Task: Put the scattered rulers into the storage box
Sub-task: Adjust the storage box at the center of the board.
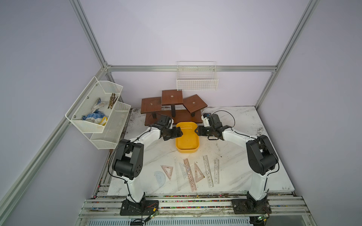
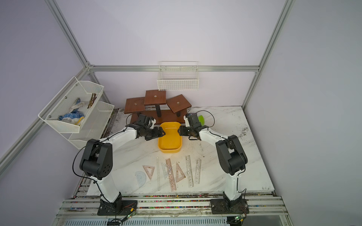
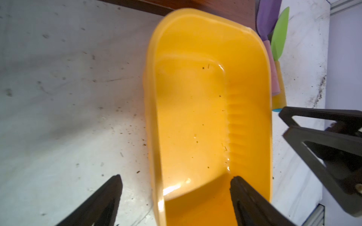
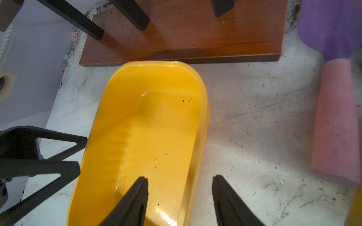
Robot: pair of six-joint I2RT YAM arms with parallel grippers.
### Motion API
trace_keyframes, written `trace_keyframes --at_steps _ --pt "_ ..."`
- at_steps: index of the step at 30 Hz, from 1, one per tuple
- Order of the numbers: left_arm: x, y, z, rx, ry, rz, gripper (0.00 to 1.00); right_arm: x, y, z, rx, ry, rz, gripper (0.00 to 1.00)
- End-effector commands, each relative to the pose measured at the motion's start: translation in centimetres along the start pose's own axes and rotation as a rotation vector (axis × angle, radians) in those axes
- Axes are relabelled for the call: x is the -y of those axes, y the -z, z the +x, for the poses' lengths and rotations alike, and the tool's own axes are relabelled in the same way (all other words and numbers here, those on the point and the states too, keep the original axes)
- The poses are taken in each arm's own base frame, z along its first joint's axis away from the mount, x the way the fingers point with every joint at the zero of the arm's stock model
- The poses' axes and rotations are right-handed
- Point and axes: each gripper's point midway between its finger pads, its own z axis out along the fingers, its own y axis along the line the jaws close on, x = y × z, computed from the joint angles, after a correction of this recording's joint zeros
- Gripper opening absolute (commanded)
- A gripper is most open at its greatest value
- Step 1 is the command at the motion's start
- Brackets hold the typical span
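**Hard to see:** the clear straight ruler (image 1: 176,172) is nearly invisible against the table (image 1: 241,172). The clear triangle (image 1: 183,168) meets the pink ruler (image 1: 189,174); which lies on top cannot be told. Both wrist views cut off 1 end of the yellow box (image 1: 187,141).

**Count:** 8 rulers (image 1: 208,171) lie flat on the table, well apart from both sets of fingers: 4 straight, 3 triangles, 1 protractor (image 1: 159,179). The 1 box sits between the left fingers (image 1: 180,133) and right fingers (image 1: 197,132).

**State:** both sets are released. Each straddles 1 long wall of the box, 1 finger inside and 1 outside, grasping nothing.
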Motion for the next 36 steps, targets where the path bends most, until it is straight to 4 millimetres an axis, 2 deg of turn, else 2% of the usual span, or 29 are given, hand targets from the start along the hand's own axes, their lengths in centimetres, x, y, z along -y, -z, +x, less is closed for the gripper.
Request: trace_keyframes --at_steps 1,3,6,11,21,25,28,33,36 --pt "1.9 -0.9 0.2 -0.027 -0.005 0.071 0.83 0.0 -0.5 1.3 -0.038 -0.021 -0.013 0.57" --pt "2.0 -1.5 0.4 -0.044 0.001 0.079 0.78 0.0 -0.7 1.4 -0.041 -0.022 -0.017 0.53" --pt "2.5 -2.1 0.5 -0.054 -0.001 0.087 0.78 -0.1 -0.9 1.5 -0.052 -0.024 -0.023 0.49" --pt "3.3 -2.7 0.4 -0.052 -0.011 0.097 0.78 -0.1 -0.8 1.2 -0.046 -0.016 -0.019 0.49" --pt "2.8 -2.9 0.6 -0.049 -0.016 0.078 0.8 0.0 -0.7 1.1 -0.045 -0.015 -0.009 0.5" --pt "2.2 -2.0 0.2 -0.024 -0.028 0.044 0.82 0.4 -0.2 0.5 -0.035 -0.004 0.025 0.53" --pt "2.0 -0.5 -0.4 0.006 -0.037 0.011 0.83 0.5 0.8 -0.4 -0.016 0.02 0.062 0.54" --pt "1.1 2.8 -0.6 0.06 -0.07 -0.075 0.86 -0.3 3.1 -1.9 0.026 0.051 0.093 0.55" --pt "0.6 4.3 0.0 0.068 -0.081 -0.109 0.87 -1.1 4.9 -1.4 0.029 0.072 0.109 0.54"
